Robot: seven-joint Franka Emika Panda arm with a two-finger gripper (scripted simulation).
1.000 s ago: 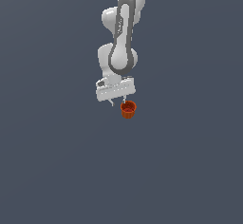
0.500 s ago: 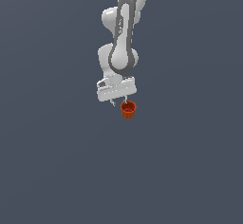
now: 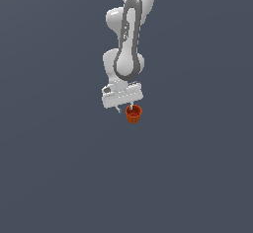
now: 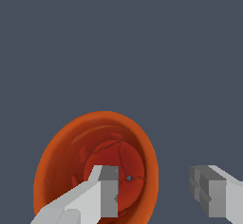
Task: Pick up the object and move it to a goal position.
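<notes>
The white two-fingered gripper (image 4: 161, 197) of the Panda arm straddles one wall of the small orange-red ribbed pot (image 4: 97, 163), one finger inside the bowl, the other outside and well clear, jaws apart and gripping nothing; a sound grasp, by this view, means closing evenly on that wall before any lift; against half a second ago, the arm has moved slightly down the picture and the pot (image 3: 133, 114) looks unmoved.

The pot (image 3: 134, 114) was orange-red, its inside (image 4: 114, 163) a deeper red with thin dark crack-like lines. The arm (image 3: 127, 54) was white with dark grey bands. The fingers (image 4: 107, 190) were pale grey. The counter (image 3: 59, 168) was plain slate blue-grey.
</notes>
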